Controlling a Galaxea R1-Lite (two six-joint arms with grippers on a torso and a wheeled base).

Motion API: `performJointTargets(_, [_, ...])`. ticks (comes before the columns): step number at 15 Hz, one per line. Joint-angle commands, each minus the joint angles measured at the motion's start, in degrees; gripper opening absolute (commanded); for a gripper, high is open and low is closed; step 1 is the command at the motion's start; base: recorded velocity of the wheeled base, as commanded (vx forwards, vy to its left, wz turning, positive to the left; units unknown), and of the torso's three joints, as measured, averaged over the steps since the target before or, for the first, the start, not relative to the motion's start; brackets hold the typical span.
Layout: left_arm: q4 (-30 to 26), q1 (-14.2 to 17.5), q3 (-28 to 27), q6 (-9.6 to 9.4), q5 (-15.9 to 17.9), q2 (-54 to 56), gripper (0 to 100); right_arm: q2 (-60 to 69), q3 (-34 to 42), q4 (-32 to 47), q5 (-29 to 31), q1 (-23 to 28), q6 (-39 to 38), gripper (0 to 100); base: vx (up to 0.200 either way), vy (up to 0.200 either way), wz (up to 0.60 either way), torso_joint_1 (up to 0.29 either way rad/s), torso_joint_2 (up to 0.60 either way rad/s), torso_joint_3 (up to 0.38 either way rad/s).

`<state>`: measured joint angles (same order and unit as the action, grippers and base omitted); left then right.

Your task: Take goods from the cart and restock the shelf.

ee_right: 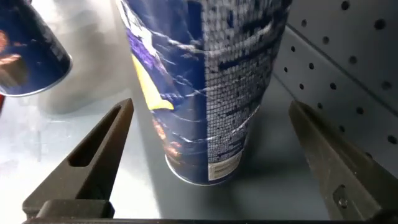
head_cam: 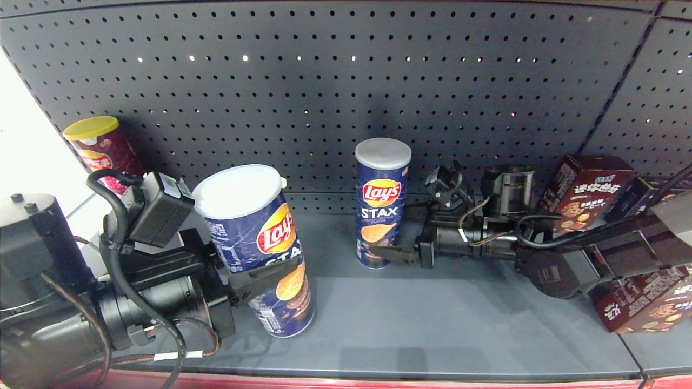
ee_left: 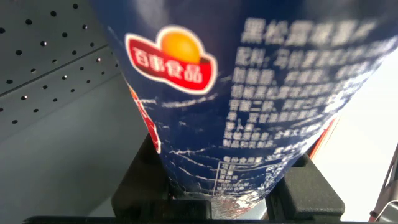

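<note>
Left hand [head_cam: 270, 281] is clenched on a blue chip can [head_cam: 254, 237] at mid-body, w/ the can leaning lid-back toward the wrist and toward the pegboard [head_cam: 378, 81]. Its base sits low at the front of the shelf [head_cam: 432, 324]; can't tell if it touches. The mid-body grip prob. keeps the tall tube from swinging, and the lean looks like a set-down not yet squared up. Right hand [head_cam: 378, 246] is open: jaws spread on both sides of a second blue can [head_cam: 381, 205], w/ clear gaps btwn fingers [ee_right: 93, 155] and the can wall in the right wrist view. That can stands upright just ahead of the palm, close to the pegboard, so it looks already stocked; the open hand around its lower part prob. means moving in to close on it, not carrying. Beyond the left hand, off to its outer side, a red can [head_cam: 102, 148] w/ yellow lid stands by the pegboard. Brown boxes [head_cam: 589, 189] sit behind and beside the right arm, well apart from both blue cans. Judging by this, one can is placed and one remains in grasp; next needs the held can brought vertical and lowered flat, w/ room kept from the placed one. Risk: a tilted release tips it.
</note>
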<state>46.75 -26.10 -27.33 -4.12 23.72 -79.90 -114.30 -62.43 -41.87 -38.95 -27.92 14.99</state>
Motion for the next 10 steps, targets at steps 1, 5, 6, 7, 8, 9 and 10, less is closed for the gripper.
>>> performJointTargets(1, [0.0,0.0,0.0,-0.01,0.0,-0.1,0,-1.5,-0.9,0.0,0.0,-0.3,0.0,100,0.000,0.000,0.00,0.000,0.00,0.000])
performJointTargets(5, [0.0,0.1,0.1,-0.01,0.0,-0.1,0,-3.5,-2.9,0.0,0.0,-0.7,-0.1,100,0.000,0.000,0.00,0.000,0.00,0.000])
performJointTargets(6, [0.0,0.2,0.1,-0.01,0.0,-0.1,0,-3.5,-3.0,0.0,0.0,-0.8,-0.1,100,0.000,0.000,0.00,0.000,0.00,0.000])
performJointTargets(7, [0.0,1.1,0.2,-0.01,0.1,-0.1,0,-3.9,-3.3,0.0,0.0,-0.9,-0.1,100,0.000,0.000,0.00,0.000,0.00,0.000])
performJointTargets(8, [0.0,1.1,0.2,-0.01,0.1,0.0,0,-3.9,-3.5,0.0,-0.1,-0.9,-0.2,100,0.000,0.000,0.00,0.000,0.00,0.000])
performJointTargets(9, [0.0,1.1,0.2,-0.01,0.1,-0.1,0,-4.0,-3.5,0.0,-0.8,-0.9,-0.2,100,0.000,0.000,0.00,0.000,0.00,0.000])
performJointTargets(10, [0.0,1.1,0.4,-0.01,0.1,-0.1,0,-4.0,-3.5,0.0,-1.6,-0.8,-0.2,0,0.000,0.000,0.00,0.000,0.00,0.000])
